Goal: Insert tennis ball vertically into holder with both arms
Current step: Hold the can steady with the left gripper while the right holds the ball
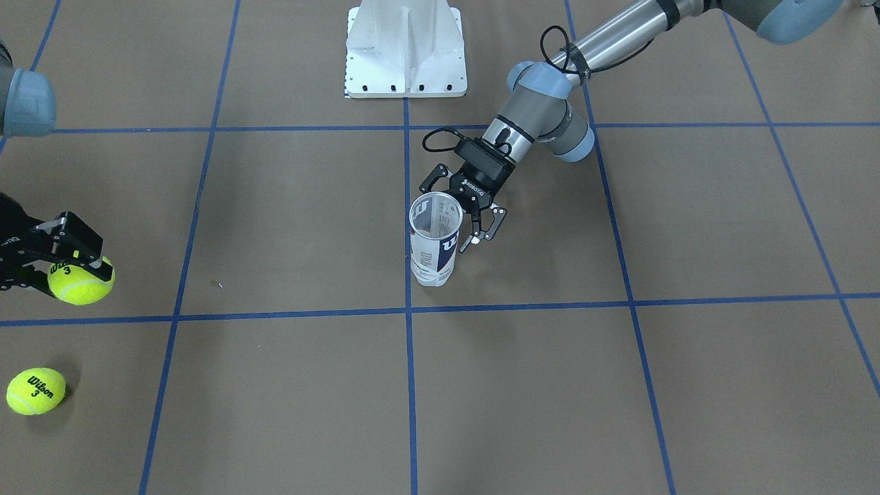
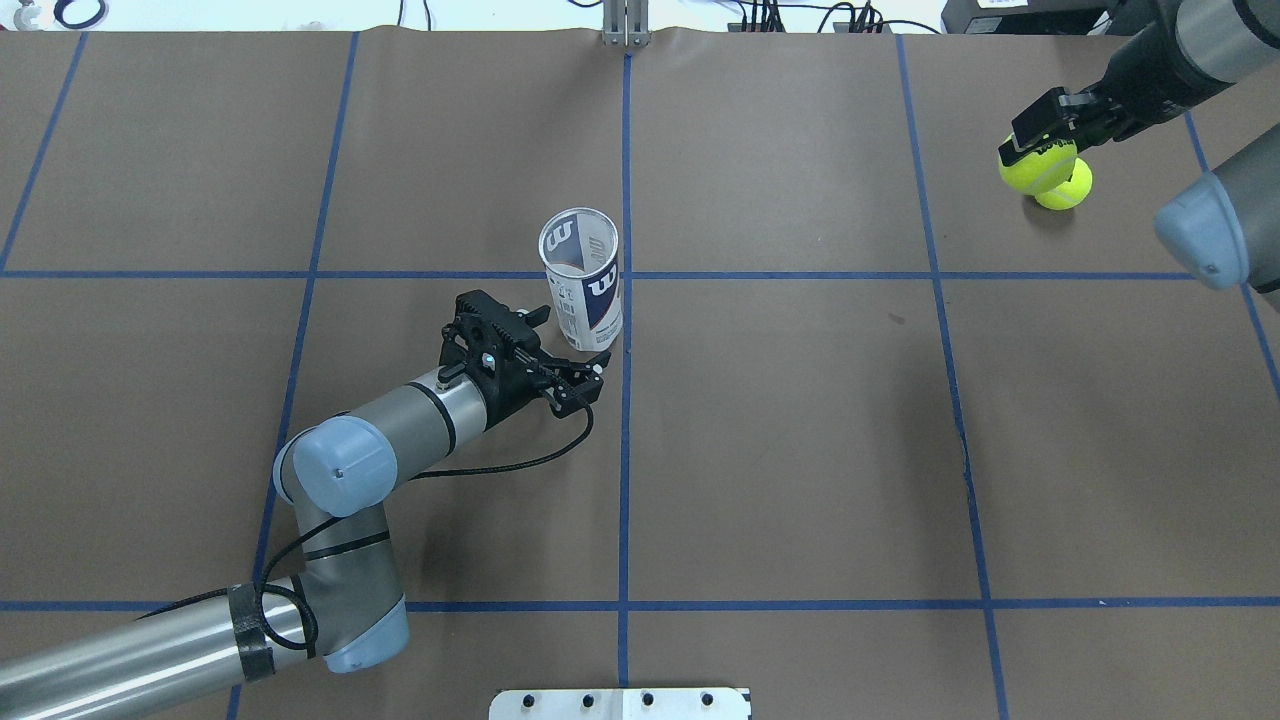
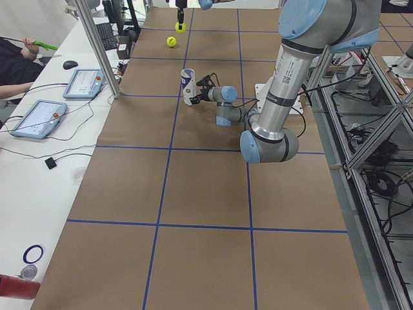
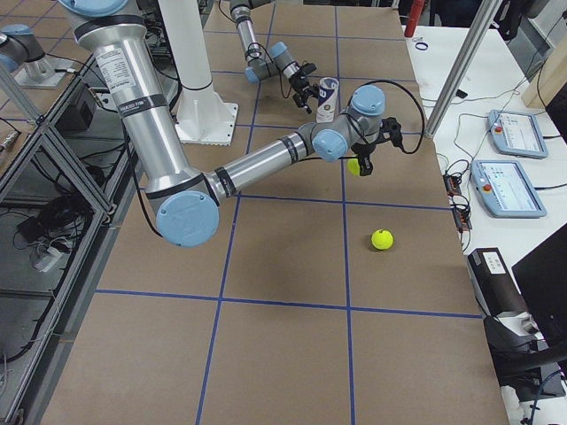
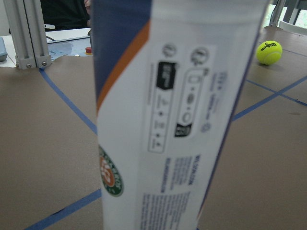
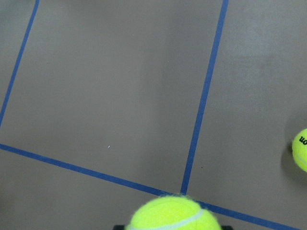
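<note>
The holder [image 1: 435, 240], a clear can with a navy-and-white label, stands upright and open-topped near the table's middle [image 2: 585, 285]. My left gripper [image 1: 459, 208] is low beside it on the robot's side and open, with one finger on each side of the can's lower part and no grip on it [image 2: 568, 342]. The can's label [image 5: 182, 120] fills the left wrist view. My right gripper [image 1: 77, 269] is shut on a yellow tennis ball [image 1: 81, 282], held above the table far to the side [image 2: 1036, 166]. The ball's top shows in the right wrist view [image 6: 172, 213].
A second tennis ball [image 1: 36, 391] lies loose on the table close to the held one [image 2: 1070, 192]. The white robot base plate [image 1: 405, 48] sits at the robot's edge. Blue tape lines cross the brown table. Tablets [image 3: 84, 82] lie on the side bench.
</note>
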Available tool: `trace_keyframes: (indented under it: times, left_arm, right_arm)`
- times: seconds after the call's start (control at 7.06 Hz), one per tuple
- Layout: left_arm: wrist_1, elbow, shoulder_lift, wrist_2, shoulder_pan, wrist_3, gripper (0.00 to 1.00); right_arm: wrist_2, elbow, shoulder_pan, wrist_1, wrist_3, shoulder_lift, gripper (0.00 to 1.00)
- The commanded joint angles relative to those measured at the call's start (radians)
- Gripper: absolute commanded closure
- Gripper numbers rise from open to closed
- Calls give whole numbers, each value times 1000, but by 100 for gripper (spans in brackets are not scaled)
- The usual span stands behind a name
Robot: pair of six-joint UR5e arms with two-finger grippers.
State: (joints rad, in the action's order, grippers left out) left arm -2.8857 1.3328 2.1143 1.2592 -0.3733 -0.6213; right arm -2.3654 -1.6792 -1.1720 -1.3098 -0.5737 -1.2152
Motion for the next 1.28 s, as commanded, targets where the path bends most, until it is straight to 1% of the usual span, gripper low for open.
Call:
trace_keyframes:
  times: [0.0, 0.85, 0.99, 1.13]
  left_arm:
    - [0, -3, 9, -23, 1, 2, 1]
    - [2, -24, 16, -29, -4, 2, 1]
    - [5, -29, 16, -61, -3, 2, 1]
    - [5, -49, 33, -66, -3, 2, 1]
  right_arm:
    - [0, 1, 0, 1, 0, -1, 100]
    - [-2, -4, 0, 6, 0, -1, 100]
    - [-2, -2, 0, 7, 0, -3, 100]
    - [-2, -2, 0, 6, 0, -1, 100]
